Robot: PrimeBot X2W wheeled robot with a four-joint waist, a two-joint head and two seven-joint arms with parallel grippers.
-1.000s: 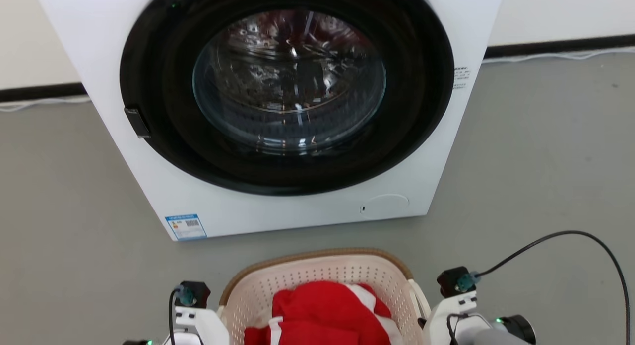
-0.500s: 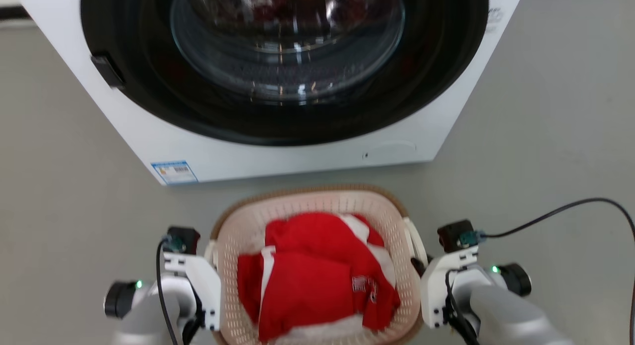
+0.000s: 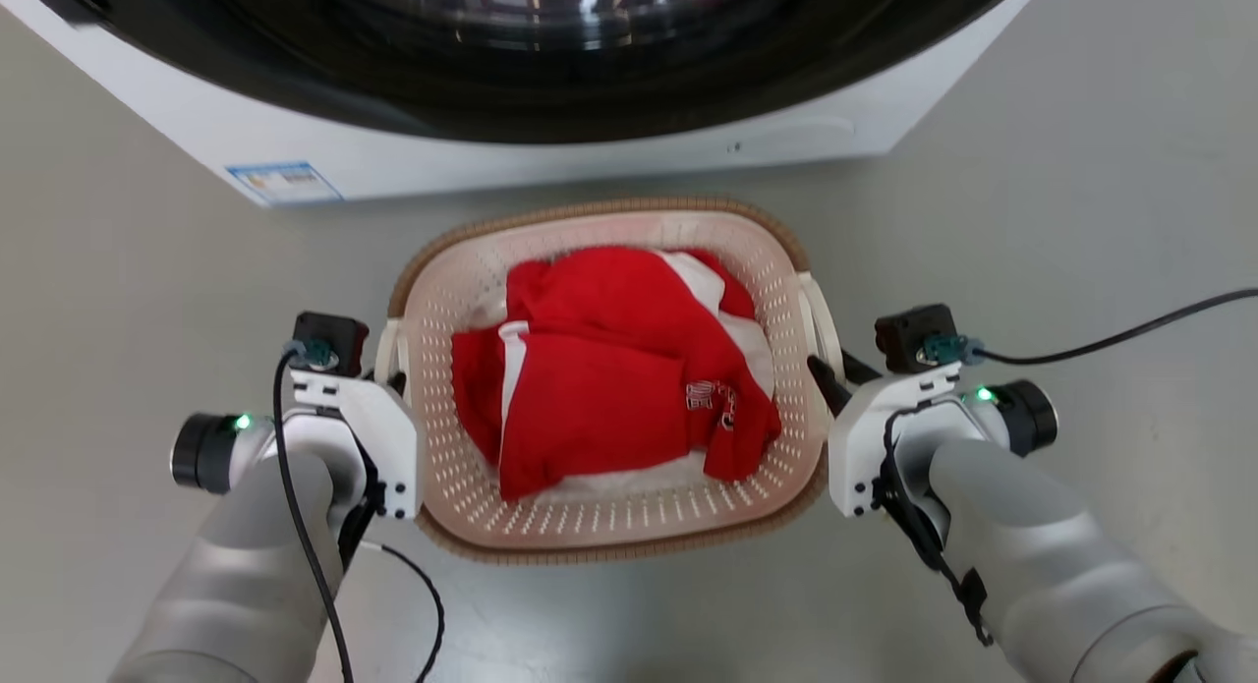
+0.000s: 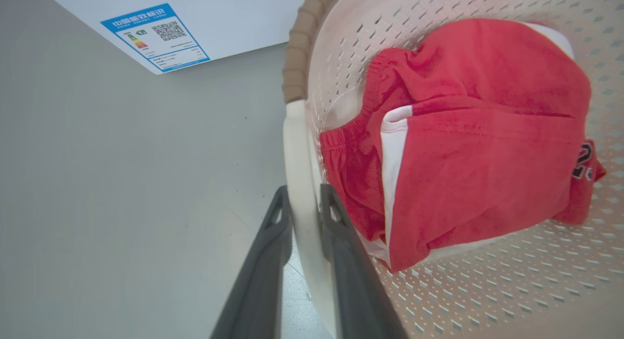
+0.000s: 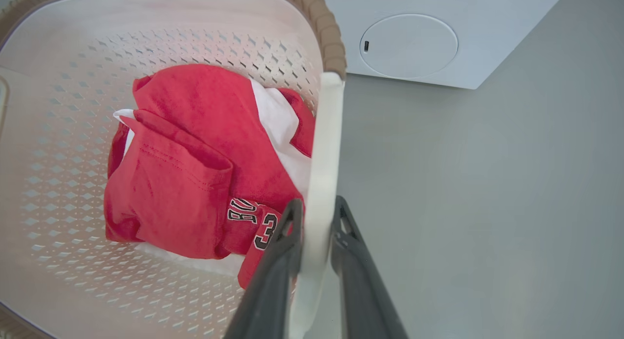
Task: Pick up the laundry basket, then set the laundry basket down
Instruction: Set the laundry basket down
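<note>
Both are pinched narrow on a handle. The left pincer (image 4: 303,202) clamps the left handle (image 4: 297,149) and the right pincer (image 5: 317,207) clamps the right handle (image 5: 326,134). The laundry basket (image 3: 629,511) sits between them with red clothes (image 3: 609,369) inside, and the washing machine (image 3: 550,157) is just beyond the fingertips. I cannot tell whether the basket is clear of the floor (image 3: 1032,221). I'd judge this the setting-down step. Next, both pincers should open once the basket rests on the floor.
</note>
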